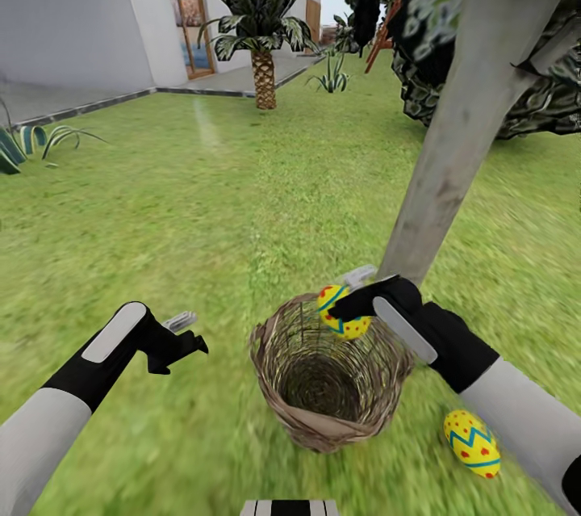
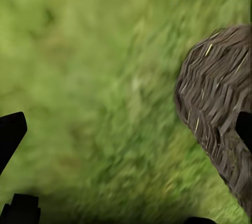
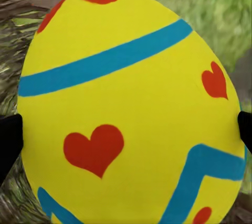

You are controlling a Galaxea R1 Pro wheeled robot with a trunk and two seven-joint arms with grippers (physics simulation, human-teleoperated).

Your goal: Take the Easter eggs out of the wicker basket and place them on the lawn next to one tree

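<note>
Egg [image 1: 344, 312] is clamped in right gripper [image 1: 349, 295] above basket [image 1: 329, 419] rim, another egg [image 1: 471, 442] lies on lawn [image 1: 202, 201] near tree [image 1: 460, 136], third unseen; left gripper [image 1: 184, 330] open.

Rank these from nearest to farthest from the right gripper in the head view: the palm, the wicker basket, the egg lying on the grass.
1. Wicker basket: just below the right gripper.
2. Egg on the grass: lower, under the right forearm.
3. Palm: far back, by the house.

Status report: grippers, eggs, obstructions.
Right gripper shut on egg above basket rim. Left gripper open, empty. Second egg on lawn. Tree trunk close behind.
</note>
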